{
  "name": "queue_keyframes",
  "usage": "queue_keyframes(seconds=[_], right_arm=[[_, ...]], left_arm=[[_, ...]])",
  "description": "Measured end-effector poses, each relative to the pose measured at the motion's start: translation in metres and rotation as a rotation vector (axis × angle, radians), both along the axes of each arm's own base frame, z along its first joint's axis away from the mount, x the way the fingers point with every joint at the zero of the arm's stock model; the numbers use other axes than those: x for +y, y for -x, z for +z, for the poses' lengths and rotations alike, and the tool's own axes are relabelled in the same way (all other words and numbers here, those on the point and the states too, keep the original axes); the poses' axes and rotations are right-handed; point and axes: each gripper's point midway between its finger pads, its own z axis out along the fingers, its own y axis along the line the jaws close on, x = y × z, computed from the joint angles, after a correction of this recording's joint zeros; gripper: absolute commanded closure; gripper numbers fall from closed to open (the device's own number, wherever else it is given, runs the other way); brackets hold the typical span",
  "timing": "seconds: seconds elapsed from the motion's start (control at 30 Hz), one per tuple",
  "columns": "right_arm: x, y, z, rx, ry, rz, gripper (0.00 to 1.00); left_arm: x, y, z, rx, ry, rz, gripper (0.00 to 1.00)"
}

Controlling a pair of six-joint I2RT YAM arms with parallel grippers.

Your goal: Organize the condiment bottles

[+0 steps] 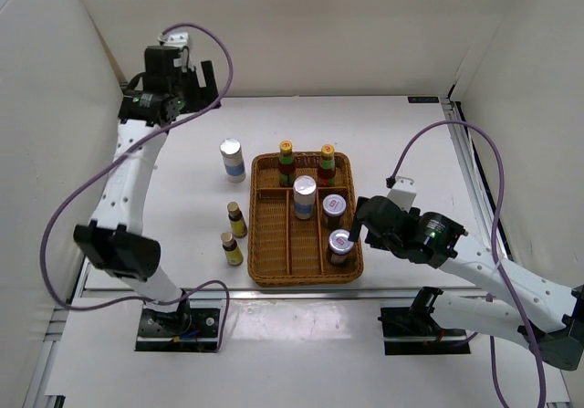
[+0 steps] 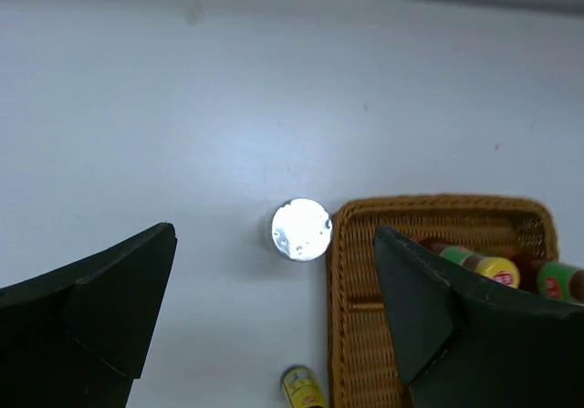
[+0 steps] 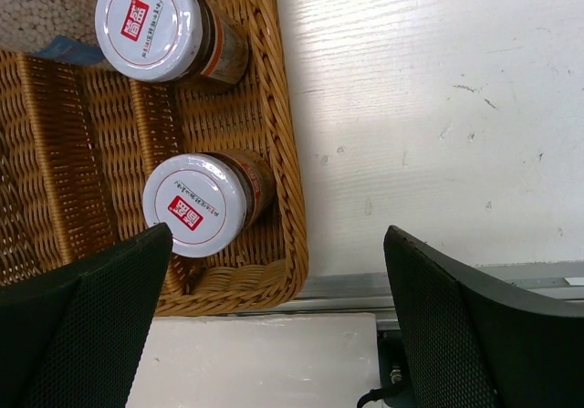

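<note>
White table [image 1: 411, 152]: silver-topped, blue-banded white shaker [image 1: 233, 160] beside wicker tray [image 1: 306, 282]; left hand [image 2: 274, 233], right hand [image 3: 278, 235] both released.

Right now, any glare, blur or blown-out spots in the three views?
Left wrist: the shaker top is bright white, with grey specks still showing. Right wrist: sharp, the jar lid print is legible, with only a mild sheen. Top external: even light, soft shadows, the wicker tray in focus.
</note>
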Motion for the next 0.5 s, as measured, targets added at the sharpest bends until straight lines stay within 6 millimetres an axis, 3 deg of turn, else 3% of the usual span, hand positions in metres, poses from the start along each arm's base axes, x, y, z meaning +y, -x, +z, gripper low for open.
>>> queue_keyframes(seconds=[0.13, 0.27, 0.33, 0.5], right_arm=[[0.0, 0.0, 0.0, -0.001, 0.001, 0.002, 0.0], [0.0, 0.0, 0.0, -0.001, 0.004, 0.004, 0.0], [-0.001, 0.0, -0.001, -0.001, 0.006, 0.004, 0.0], [0.002, -0.002, 0.0, -0.009, -0.002, 0.008, 0.0]], left_arm=[[-0.013, -0.023, -0.095, 0.214, 0.024, -0.075, 0.0], [-0.024, -0.014, -0.178, 0.414, 0.043, -0.113, 0.0], [-0.027, -0.004, -0.197, 0.468, 0.048, -0.123, 0.0], [-0.036, -0.002, -0.199, 0.456, 0.058, -0.15, 0.0]])
